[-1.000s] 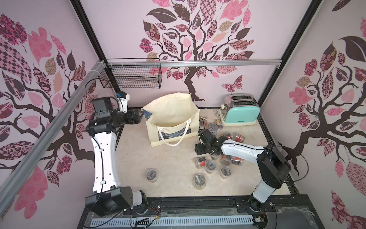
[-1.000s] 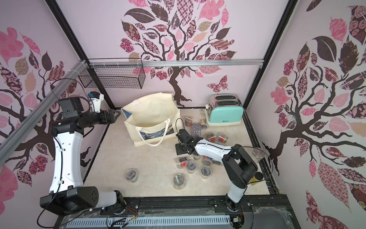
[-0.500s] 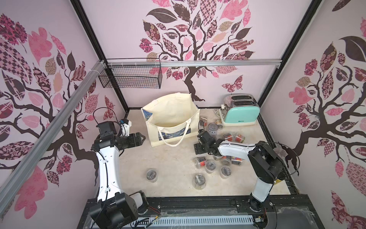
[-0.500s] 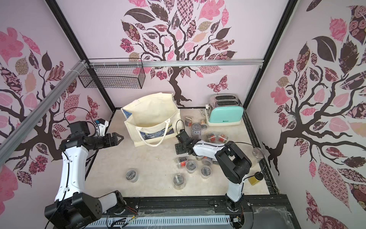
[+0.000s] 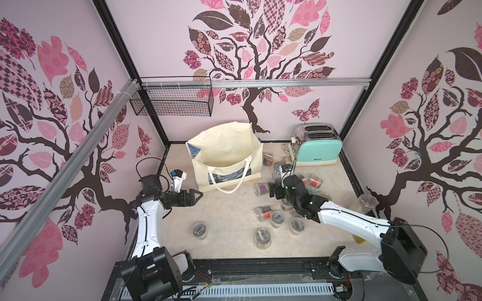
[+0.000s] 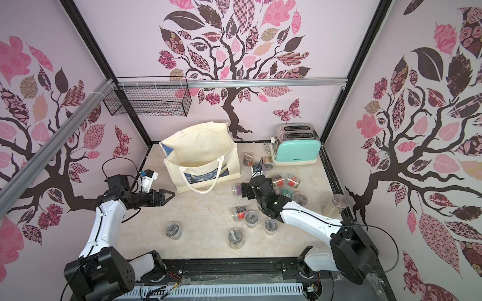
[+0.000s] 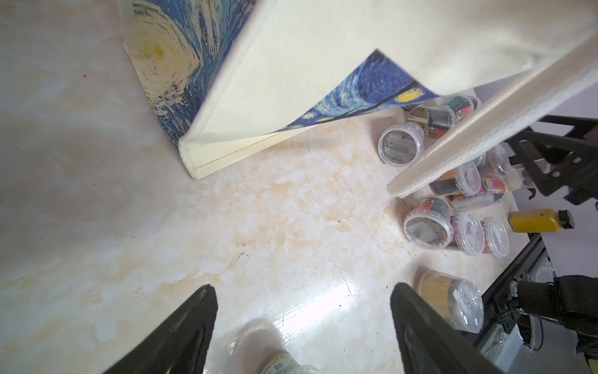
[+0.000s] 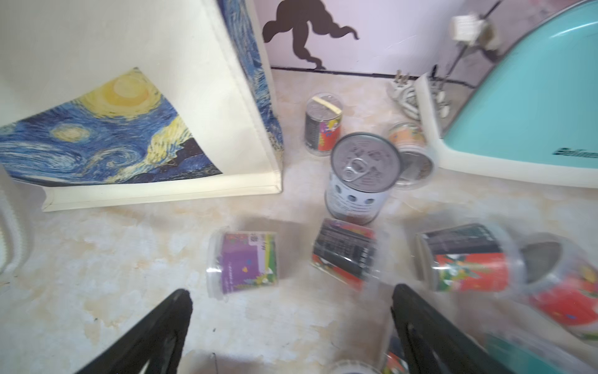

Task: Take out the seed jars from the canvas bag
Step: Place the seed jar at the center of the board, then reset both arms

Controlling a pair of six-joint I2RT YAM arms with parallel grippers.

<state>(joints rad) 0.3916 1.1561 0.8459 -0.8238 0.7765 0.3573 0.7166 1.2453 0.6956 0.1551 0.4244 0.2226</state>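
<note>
Marbled cream tabletop lies beneath both arms; the large, cream, blue-and-yellow swirl-printed canvas bag stands upright just ahead of the left gripper, jaws spread wide, empty; the right gripper (also spread, holding nothing) faces small clear lidded seed jars scattered before it, outside the bag.

Tabletop carries canvas bag, seed jars, toaster, can, perhaps bottle
</note>
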